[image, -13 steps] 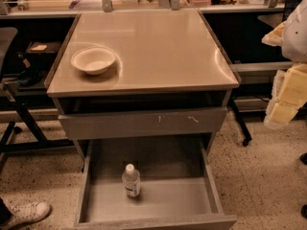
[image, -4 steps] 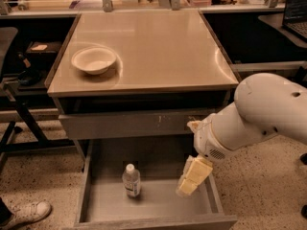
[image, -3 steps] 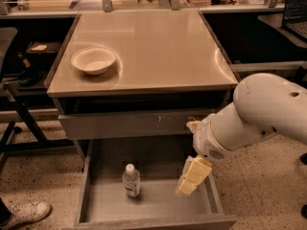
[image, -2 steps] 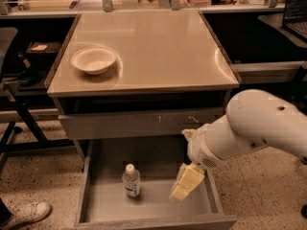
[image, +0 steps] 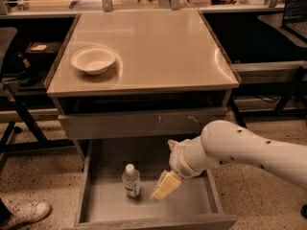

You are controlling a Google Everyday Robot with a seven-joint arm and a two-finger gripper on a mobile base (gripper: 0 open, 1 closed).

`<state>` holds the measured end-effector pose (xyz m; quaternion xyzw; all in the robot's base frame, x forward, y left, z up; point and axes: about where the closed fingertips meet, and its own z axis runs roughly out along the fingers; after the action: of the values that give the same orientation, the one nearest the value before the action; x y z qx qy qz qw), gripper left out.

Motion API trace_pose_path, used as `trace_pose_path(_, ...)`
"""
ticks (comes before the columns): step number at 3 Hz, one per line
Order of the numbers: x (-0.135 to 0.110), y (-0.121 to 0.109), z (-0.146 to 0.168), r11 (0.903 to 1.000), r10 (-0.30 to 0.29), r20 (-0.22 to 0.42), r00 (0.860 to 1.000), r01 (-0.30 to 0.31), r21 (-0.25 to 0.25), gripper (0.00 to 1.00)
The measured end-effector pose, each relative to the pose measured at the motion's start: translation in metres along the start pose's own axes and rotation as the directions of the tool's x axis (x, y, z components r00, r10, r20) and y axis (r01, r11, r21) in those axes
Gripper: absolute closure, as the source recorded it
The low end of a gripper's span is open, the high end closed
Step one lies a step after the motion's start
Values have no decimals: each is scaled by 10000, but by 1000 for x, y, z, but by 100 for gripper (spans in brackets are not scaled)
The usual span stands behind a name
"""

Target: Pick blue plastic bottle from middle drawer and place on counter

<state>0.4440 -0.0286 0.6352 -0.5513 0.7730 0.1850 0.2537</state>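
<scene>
Blue plastic bottle [image: 131,180] stands upright on the floor of the middle drawer [image: 192,202], left of the drawer's centre. Its white cap points up and its label faces the camera. The middle drawer is pulled well out from the base of the grey cabinet, and its flat grey floor and low side walls are in full view.

The tool [image: 166,186] hangs inside the drawer opening, just beside the bottle on the bottle's right. A narrow gap shows between the two, so they are apart. The tool is pale yellow and tilted, with its lower end pointing down and left toward the base of the bottle. Whether the tool is spread or pressed together cannot be told from this view. The bottle stands free of it.

The white arm [image: 254,150] enters from the right edge, passes over the right wall of the drawer and ends in a rounded wrist directly above the tool.

Above the middle drawer, the upper drawer [image: 120,124] is closed; its grey front carries small pale scratch marks. The desk [image: 163,47], a glossy tan top with a thin grey rim, carries a white bowl [image: 93,60] near its left edge. A white shoe [image: 26,212] rests on the speckled floor at lower left.
</scene>
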Motion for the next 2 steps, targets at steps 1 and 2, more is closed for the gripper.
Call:
trace_pose_path(1, 0, 0, 0, 10000, 0, 0, 10000, 0, 0, 0)
trace_pose_path(2, 2, 7, 34, 9995, 115, 455, 9989, -101, -297, 0)
